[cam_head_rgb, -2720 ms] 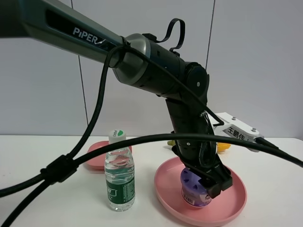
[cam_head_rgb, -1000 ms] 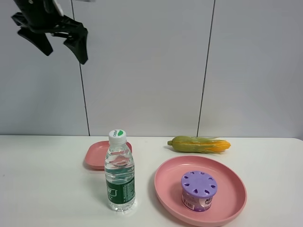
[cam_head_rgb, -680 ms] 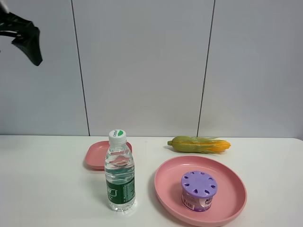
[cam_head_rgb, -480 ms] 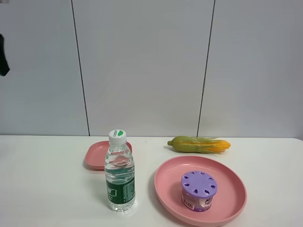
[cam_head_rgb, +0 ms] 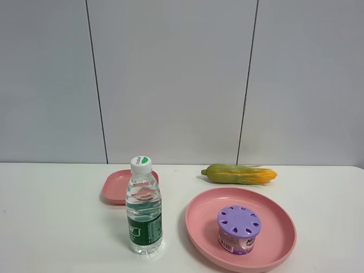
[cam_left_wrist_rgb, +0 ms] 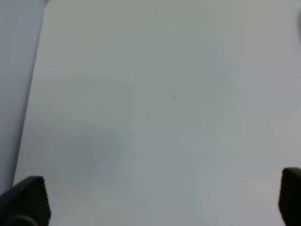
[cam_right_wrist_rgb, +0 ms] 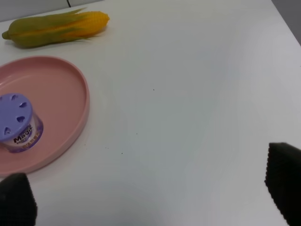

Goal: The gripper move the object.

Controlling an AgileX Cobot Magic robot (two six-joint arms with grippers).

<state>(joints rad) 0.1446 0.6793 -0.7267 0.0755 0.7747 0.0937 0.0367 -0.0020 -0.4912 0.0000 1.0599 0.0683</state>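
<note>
In the high view you see no arm at all. Each wrist view shows two dark fingertips at the edges of the picture. The left gripper (cam_left_wrist_rgb: 155, 202) looks down on bare white table (cam_left_wrist_rgb: 155, 94); its fingertips (cam_left_wrist_rgb: 28, 197) stand wide apart with nothing between them, so it is released. The right gripper (cam_right_wrist_rgb: 150, 193) is also spread wide and empty, its fingertips (cam_right_wrist_rgb: 284, 179) far from each other over the white surface, well apart from the big pink plate (cam_right_wrist_rgb: 70, 127).

Your task thing, the can (cam_head_rgb: 239, 228), stands upright on the big pink plate (cam_head_rgb: 273, 244), a little toward the front of it, and no gripper touches it. Its purple lid has drop-shaped holes. The label is white and purple; in the right wrist view you can read "Magic" on it (cam_right_wrist_rgb: 19, 123), and the smaller print below is too small to read.

Left of the plate stands the water bottle (cam_head_rgb: 144, 207), upright, with a green label whose writing you cannot read. Behind the bottle lies a small pink dish (cam_head_rgb: 116, 186). Behind the plate lies the corn cob (cam_head_rgb: 239, 173), apart from the rim.
</note>
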